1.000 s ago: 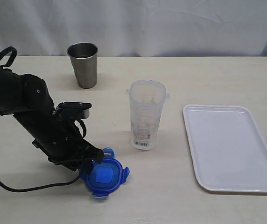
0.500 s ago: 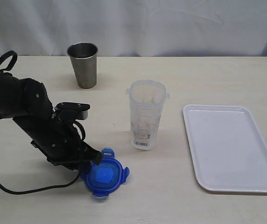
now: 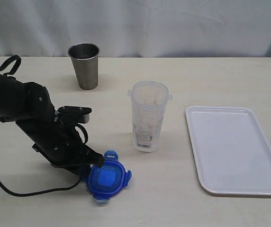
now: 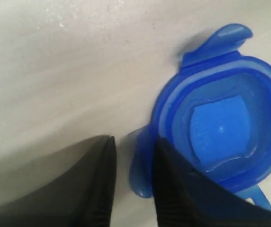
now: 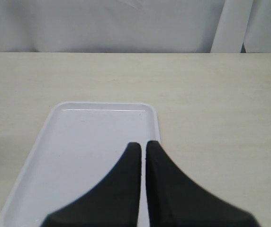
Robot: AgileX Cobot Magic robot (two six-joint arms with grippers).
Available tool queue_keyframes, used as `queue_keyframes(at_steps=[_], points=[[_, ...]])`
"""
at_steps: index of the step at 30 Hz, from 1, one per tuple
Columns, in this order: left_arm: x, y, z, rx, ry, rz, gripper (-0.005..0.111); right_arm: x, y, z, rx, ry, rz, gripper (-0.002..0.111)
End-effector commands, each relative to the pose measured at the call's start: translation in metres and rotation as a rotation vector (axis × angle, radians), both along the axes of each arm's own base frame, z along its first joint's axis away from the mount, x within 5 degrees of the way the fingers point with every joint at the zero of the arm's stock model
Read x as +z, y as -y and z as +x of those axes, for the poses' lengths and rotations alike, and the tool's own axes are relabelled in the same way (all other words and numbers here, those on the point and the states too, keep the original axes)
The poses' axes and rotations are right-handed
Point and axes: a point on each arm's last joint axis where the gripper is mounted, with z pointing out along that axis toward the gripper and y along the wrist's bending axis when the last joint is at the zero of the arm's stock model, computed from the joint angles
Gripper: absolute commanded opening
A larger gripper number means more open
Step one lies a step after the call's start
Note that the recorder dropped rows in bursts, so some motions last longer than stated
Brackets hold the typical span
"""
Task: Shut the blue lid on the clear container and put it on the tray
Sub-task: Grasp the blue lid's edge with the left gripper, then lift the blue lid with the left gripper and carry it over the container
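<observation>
The blue lid (image 3: 106, 178) lies flat on the table at the front left, flaps spread out. My left gripper (image 3: 92, 165) is down at its left edge. In the left wrist view the left gripper (image 4: 134, 142) straddles one flap tab of the blue lid (image 4: 221, 127). One finger presses the tab's inner side, and a strip of table shows between the tab and the other finger. The clear container (image 3: 148, 116) stands upright and uncovered mid-table. The white tray (image 3: 235, 151) lies to the right. My right gripper (image 5: 140, 144) is shut and points nearly level toward the tray (image 5: 88, 142).
A grey steel cup (image 3: 84, 65) stands at the back left, behind the left arm. The left arm's black cable (image 3: 12, 189) loops over the table at the front left. A white curtain closes off the back.
The left gripper's jaws have narrowed around the lid's flap tab and the left arm has settled slightly. The lid, container and tray have stayed put.
</observation>
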Motion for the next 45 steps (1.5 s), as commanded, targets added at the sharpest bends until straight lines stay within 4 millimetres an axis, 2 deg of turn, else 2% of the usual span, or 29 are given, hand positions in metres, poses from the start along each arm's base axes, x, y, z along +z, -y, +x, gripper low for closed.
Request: queue_keyframes(at_steps=[1, 7, 11, 23, 31, 37, 45], points=[[-0.009, -0.001, -0.002, -0.009, -0.017, 0.018, 0.018, -0.001, 0.000, 0.000, 0.003, 0.001, -0.002, 0.005], [-0.006, -0.001, -0.002, -0.048, -0.010, 0.019, 0.003, -0.001, 0.000, 0.000, 0.003, 0.001, -0.002, 0.005], [0.008, -0.002, -0.001, -0.079, 0.046, 0.017, 0.000, -0.001, 0.000, 0.000, 0.003, 0.001, -0.002, 0.005], [0.073, -0.006, -0.004, -0.113, 0.258, -0.052, 0.000, -0.001, 0.000, 0.000, 0.003, 0.001, -0.002, 0.005], [0.116, -0.016, -0.008, -0.181, 0.470, -0.033, 0.000, -0.001, 0.000, 0.000, 0.003, 0.001, -0.002, 0.005], [0.132, -0.022, -0.011, -0.239, 0.565, 0.010, 0.000, -0.001, 0.000, 0.000, 0.003, 0.001, -0.002, 0.005], [0.144, -0.025, -0.003, -0.291, 0.730, 0.058, 0.000, -0.001, 0.000, 0.000, 0.003, 0.001, -0.002, 0.005]])
